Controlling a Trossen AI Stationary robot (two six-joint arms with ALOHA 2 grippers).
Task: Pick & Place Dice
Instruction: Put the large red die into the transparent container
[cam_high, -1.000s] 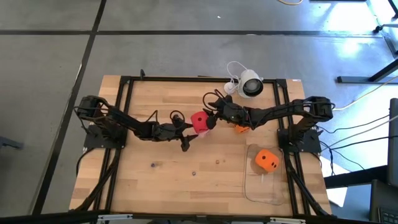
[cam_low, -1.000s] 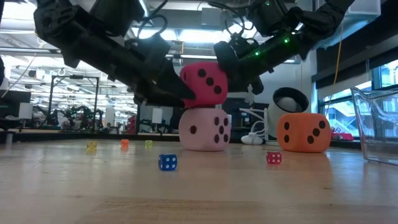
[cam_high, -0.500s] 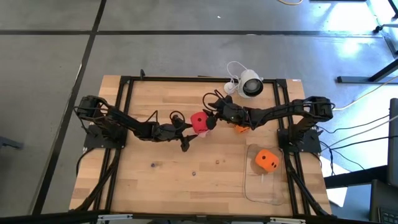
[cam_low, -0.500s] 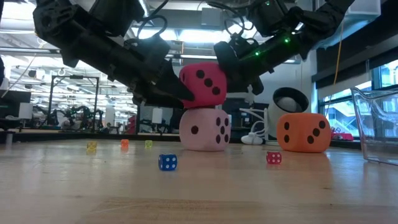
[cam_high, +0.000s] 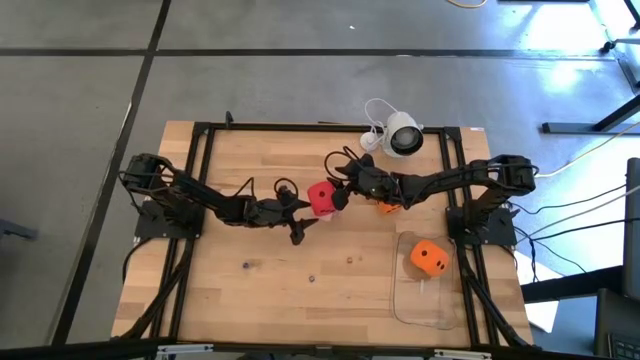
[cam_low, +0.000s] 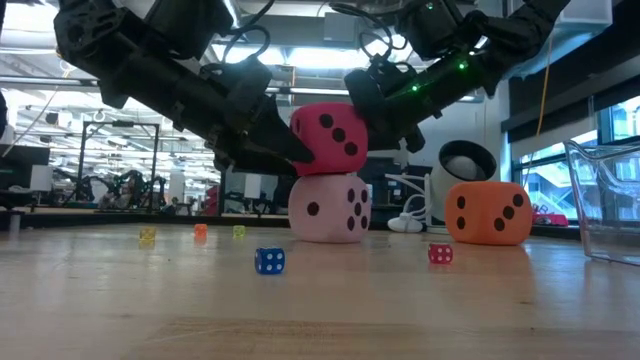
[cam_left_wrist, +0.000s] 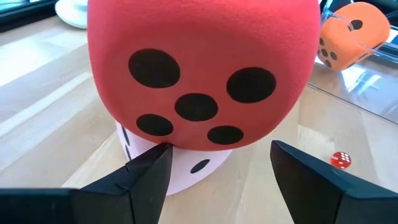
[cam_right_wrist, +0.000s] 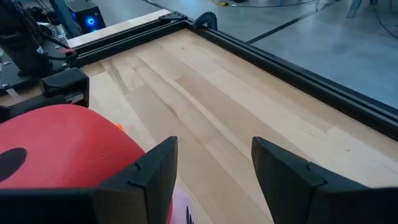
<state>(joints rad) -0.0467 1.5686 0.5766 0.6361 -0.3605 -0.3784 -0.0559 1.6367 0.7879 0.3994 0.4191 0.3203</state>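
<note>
A red die (cam_low: 328, 137) rests on top of a pale pink die (cam_low: 328, 208) near the middle of the table. My left gripper (cam_left_wrist: 219, 152) is open at the red die's side facing the table's left. My right gripper (cam_right_wrist: 214, 149) is open at its side facing the table's right; the red die (cam_right_wrist: 62, 143) lies beside one finger, not between the two. One orange die (cam_low: 487, 213) sits on the table under the right arm. Another orange die (cam_high: 428, 257) lies in a clear container (cam_high: 425, 300). My left gripper comes slanting down from the table's left. One fingertip (cam_left_wrist: 160, 155) meets the lower edge (cam_left_wrist: 177, 144) of the red die's near face; the other stands just off it. My right gripper has one finger's outer side (cam_low: 375, 105) at the red die's upper right edge (cam_low: 358, 112). Whether it touches, I cannot tell.
A white round camera (cam_high: 403, 135) with its cable stands at the table's far edge. Several tiny dice lie on the wood, among them a blue one (cam_low: 269, 260) and a red one (cam_low: 440, 254). The clear container stands at the near right corner.
</note>
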